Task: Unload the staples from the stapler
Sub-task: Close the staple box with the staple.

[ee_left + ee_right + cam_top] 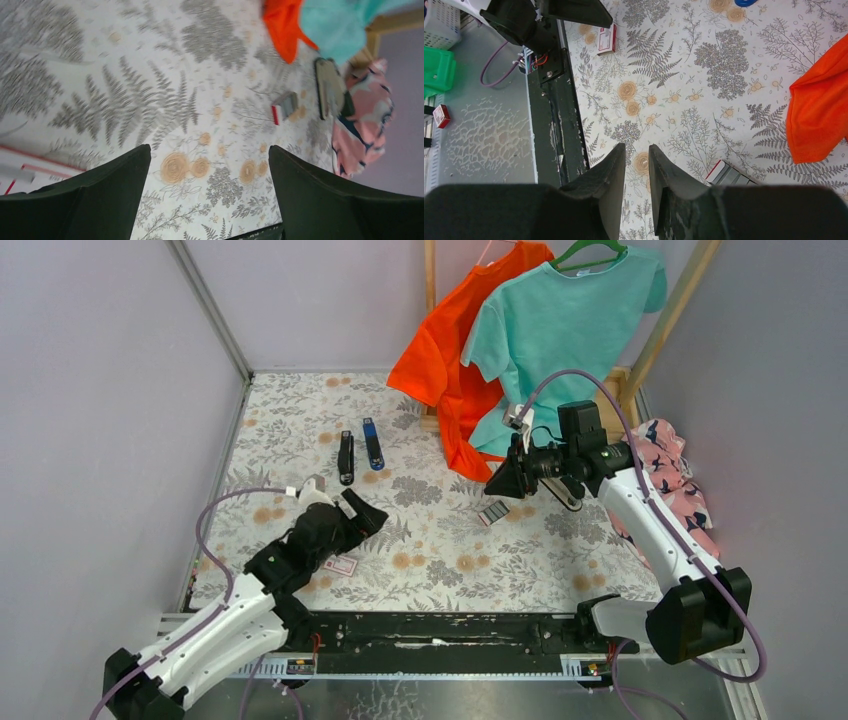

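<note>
The stapler [566, 496], a dark oblong with a pale silvery rim, lies flat under my right wrist. In the left wrist view the stapler [329, 87] shows a grey face. Left of it, short silvery staples [497, 511] lie side by side against a white, red-edged piece. These staples [735, 175] sit just right of my right fingers. The staples [287, 102] also show far ahead in the left wrist view. My right gripper [492, 486] [636, 147] hovers beside them, open by a narrow gap, holding nothing. My left gripper [368, 512] [209, 148] is wide open over bare cloth.
A slim black bar [346, 457] and a blue bar [373, 443] lie side by side at the back left. A red-and-white card [340, 565] [606, 39] lies by the left arm. Orange shirt [450, 360] and teal shirt [570, 330] hang at the back. Pink cloth [675, 475] lies right.
</note>
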You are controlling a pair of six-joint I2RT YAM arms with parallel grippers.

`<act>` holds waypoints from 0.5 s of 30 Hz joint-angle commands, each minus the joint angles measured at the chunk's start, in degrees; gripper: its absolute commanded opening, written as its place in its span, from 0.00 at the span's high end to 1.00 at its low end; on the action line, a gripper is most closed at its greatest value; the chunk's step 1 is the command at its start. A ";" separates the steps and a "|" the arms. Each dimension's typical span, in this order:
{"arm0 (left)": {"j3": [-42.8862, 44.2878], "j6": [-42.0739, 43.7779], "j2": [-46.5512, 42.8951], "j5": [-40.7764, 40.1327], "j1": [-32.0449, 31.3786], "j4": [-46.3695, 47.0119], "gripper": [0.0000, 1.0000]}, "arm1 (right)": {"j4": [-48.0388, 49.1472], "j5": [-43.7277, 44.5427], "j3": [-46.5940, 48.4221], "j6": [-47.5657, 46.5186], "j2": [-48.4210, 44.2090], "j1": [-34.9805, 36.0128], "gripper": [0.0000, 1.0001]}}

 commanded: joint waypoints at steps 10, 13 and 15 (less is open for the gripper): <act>7.81 -29.39 22.93 -15.02 0.09 -32.75 0.15 | -0.47 0.89 2.06 -0.74 0.01 -0.10 0.68; 11.44 -28.99 24.95 -16.69 -0.55 -36.62 0.13 | 0.12 0.78 1.57 -0.33 0.34 -0.10 0.68; 11.26 -29.45 23.72 -16.42 -0.80 -36.89 0.12 | 0.08 0.72 1.67 -0.34 0.73 -0.10 0.68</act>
